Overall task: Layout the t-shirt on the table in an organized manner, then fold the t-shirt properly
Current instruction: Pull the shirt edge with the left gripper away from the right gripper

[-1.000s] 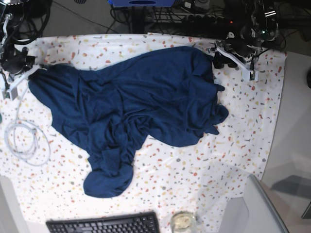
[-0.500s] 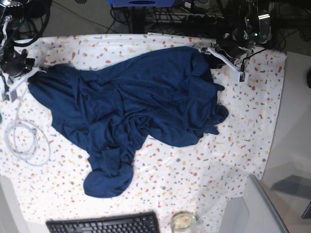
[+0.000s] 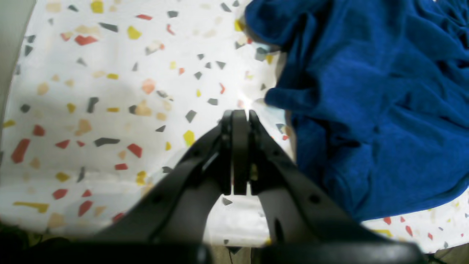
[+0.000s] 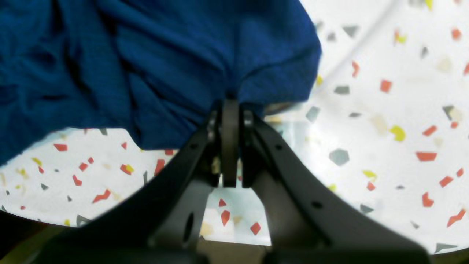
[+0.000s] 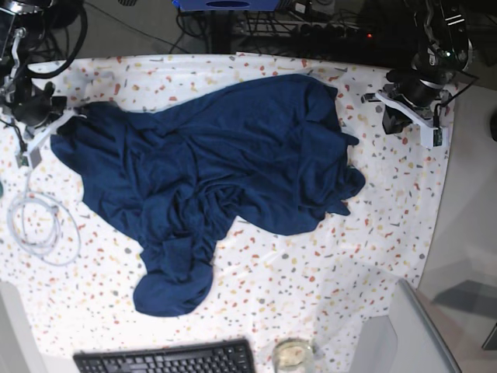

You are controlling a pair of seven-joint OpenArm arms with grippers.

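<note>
The dark navy t-shirt [image 5: 225, 163] lies crumpled across the middle of the speckled table [image 5: 326, 272], with one bunched end trailing toward the front. At the table's left edge my right gripper [image 5: 56, 118] is shut on the shirt's left edge. The right wrist view shows fabric [image 4: 165, 62] pinched at that gripper's tips [image 4: 229, 102]. My left gripper [image 5: 393, 116] is at the far right, apart from the shirt. In the left wrist view this gripper [image 3: 240, 112] is shut on nothing over bare table [image 3: 110, 73], with the t-shirt [image 3: 366, 110] just to its right.
A coiled white cable [image 5: 43, 225] lies on the table's left side. A black keyboard [image 5: 167, 359] and a small glass dish [image 5: 293, 353] sit at the front edge. A grey panel [image 5: 408, 330] stands at the front right. Plain grey surface [image 5: 474, 194] borders the right edge.
The left gripper has shut empty and pulled right, away from the shirt's upper right edge. The right gripper has shifted slightly inward, still holding the shirt's left edge.
</note>
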